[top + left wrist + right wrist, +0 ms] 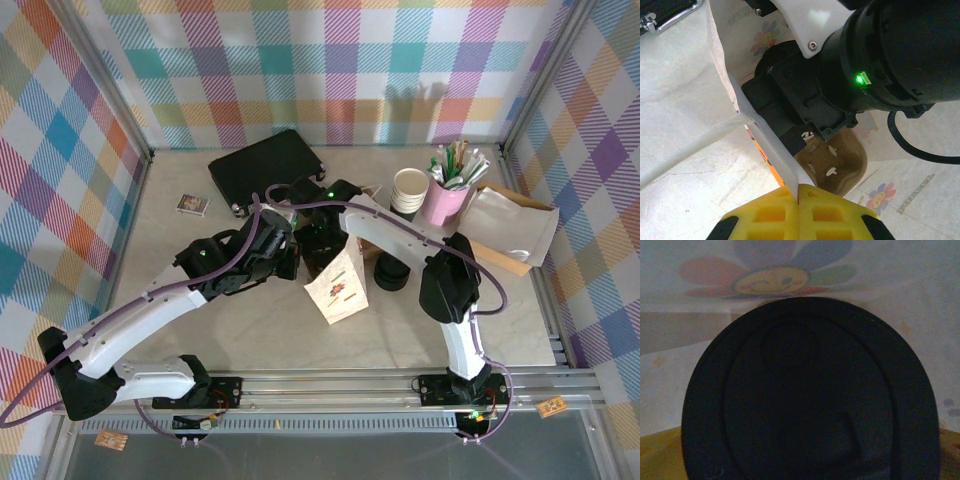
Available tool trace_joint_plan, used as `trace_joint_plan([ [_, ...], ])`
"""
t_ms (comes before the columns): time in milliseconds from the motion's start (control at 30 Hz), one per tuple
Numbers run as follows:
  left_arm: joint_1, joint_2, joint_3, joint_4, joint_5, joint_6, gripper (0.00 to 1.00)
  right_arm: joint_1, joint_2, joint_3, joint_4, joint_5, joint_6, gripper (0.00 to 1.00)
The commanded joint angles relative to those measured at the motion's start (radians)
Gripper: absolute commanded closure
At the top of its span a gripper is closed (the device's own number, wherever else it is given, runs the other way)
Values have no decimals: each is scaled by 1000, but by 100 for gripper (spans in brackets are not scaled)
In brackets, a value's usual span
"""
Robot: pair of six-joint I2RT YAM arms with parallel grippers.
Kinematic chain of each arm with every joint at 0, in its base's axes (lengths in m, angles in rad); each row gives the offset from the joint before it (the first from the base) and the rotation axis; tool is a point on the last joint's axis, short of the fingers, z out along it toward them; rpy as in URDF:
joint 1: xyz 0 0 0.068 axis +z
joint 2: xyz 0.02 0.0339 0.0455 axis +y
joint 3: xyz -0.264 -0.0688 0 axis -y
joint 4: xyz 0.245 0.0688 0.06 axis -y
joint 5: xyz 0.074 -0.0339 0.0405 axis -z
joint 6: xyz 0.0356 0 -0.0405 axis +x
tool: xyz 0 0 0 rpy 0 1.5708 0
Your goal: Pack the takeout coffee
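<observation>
The takeout coffee, seen as its round black lid (pixel 810 390), sits inside the white flower-printed paper bag (pixel 338 285), directly beneath the right claw (pixel 800 460), whose yellow fingers (pixel 652 455) stand wide apart either side. The left claw (pixel 798 192) is clamped on the bag's edge.

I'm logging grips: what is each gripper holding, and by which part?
The left gripper pinches the paper bag by its mouth edge. The right gripper, inside it, stands wide open around the lidded takeout coffee; grip unconfirmed.
</observation>
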Motion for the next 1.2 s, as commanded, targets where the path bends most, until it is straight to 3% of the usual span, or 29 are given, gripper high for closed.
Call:
trace_joint_plan([
  [0,-21,-1,38,-59,-34,11,100,-6,18,31,-40,3,-16,1],
  [1167,-20,12,74,-133,-121,28,100,4,88,170,-150,-74,-37,1],
])
